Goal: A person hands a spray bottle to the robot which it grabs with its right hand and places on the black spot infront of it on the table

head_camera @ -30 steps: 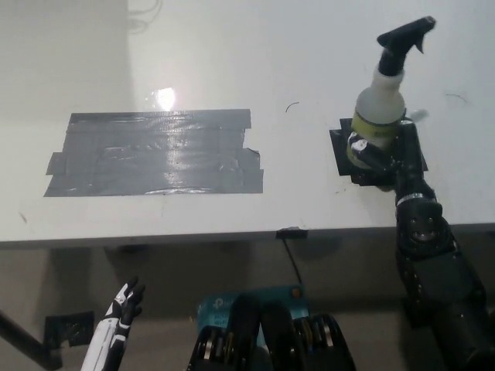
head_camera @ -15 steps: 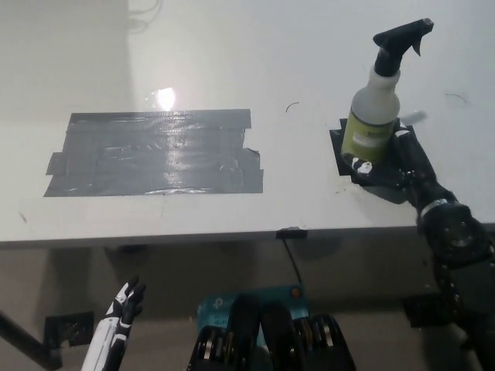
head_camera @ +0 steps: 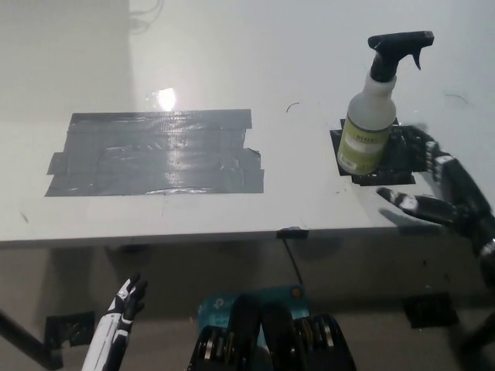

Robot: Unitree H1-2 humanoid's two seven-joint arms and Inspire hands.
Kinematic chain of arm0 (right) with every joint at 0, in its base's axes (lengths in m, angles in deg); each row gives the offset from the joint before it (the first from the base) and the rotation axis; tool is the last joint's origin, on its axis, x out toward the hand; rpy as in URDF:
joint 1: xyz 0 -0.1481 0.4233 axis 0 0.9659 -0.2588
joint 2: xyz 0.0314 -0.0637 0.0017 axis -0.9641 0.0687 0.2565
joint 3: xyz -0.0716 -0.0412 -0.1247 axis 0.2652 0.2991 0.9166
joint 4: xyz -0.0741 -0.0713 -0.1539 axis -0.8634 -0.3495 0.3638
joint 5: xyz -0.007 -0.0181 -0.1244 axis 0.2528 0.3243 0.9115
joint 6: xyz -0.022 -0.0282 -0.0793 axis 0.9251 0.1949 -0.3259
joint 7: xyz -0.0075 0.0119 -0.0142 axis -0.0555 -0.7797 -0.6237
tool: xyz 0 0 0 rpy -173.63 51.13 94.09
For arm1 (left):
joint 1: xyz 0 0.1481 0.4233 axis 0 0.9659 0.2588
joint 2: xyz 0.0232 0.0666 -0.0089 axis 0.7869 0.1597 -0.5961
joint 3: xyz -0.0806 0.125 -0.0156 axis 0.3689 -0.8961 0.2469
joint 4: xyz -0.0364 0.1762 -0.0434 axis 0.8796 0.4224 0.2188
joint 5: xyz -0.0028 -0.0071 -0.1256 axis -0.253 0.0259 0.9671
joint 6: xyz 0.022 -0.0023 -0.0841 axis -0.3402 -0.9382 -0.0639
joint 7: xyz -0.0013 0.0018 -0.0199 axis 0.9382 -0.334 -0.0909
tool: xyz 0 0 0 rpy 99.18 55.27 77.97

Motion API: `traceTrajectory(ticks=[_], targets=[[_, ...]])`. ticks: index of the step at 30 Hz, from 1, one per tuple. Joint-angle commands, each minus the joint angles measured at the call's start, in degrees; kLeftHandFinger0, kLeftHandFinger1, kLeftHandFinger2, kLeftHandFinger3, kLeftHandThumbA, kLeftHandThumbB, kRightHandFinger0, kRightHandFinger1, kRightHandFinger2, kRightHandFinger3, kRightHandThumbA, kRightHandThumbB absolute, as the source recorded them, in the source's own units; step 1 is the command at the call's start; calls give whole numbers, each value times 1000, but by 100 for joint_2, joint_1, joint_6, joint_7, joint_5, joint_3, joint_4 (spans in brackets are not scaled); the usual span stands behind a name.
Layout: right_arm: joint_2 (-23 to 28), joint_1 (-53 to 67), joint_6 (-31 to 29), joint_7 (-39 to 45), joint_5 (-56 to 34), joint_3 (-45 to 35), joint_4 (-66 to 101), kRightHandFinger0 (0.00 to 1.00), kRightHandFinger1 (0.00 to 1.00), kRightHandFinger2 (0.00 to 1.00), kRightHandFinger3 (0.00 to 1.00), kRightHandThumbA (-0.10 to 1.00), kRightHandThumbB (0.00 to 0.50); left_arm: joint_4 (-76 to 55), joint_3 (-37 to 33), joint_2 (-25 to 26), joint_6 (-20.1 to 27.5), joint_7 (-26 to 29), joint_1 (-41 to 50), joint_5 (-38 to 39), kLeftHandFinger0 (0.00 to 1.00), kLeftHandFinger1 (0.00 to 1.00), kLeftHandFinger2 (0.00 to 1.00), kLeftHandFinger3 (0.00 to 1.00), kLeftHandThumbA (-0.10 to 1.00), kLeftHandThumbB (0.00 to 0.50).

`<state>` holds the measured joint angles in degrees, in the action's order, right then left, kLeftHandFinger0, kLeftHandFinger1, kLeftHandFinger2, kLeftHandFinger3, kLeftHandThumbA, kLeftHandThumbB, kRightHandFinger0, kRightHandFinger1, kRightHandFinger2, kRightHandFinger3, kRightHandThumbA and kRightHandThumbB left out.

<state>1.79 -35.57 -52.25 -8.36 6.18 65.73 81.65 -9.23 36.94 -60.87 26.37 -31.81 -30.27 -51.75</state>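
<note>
You see the spray bottle (head_camera: 374, 116) upright on the black spot (head_camera: 396, 158), just beside your spread, empty right hand (head_camera: 439, 189).

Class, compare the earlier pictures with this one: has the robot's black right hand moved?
Yes. The black right hand has let go of the white spray bottle and drawn back rightward, off the small black square spot, fingers now spread.

One head camera looks steeply down over the table (head_camera: 232, 46) edge
</note>
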Motion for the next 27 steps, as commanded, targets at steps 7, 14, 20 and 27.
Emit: traceTrajectory(ticks=[7, 14, 20, 27], targets=[[87, 1682, 455, 96, -716, -195, 3981, 1000, 1000, 1000, 1000, 1000, 448, -110, 103, 110, 43, -33, -198, 63, 1000, 1000, 1000, 1000, 1000, 76], [-815, 2379, 142, -15, -104, 677, 3699, 1000, 1000, 1000, 1000, 1000, 377, -71, 79, 82, 102, -18, -196, 38, 1000, 1000, 1000, 1000, 1000, 86], [-1089, 2456, -572, -76, 351, 893, 2008, 1000, 1000, 1000, 1000, 1000, 327, -114, 81, 85, 112, -28, -139, 37, 1000, 1000, 1000, 1000, 1000, 83], [-1028, 2287, -684, -118, 500, 782, 1339, 1000, 1000, 1000, 1000, 1000, 391, -40, 66, 99, 159, -3, -223, -34, 1000, 1000, 1000, 1000, 1000, 107]])
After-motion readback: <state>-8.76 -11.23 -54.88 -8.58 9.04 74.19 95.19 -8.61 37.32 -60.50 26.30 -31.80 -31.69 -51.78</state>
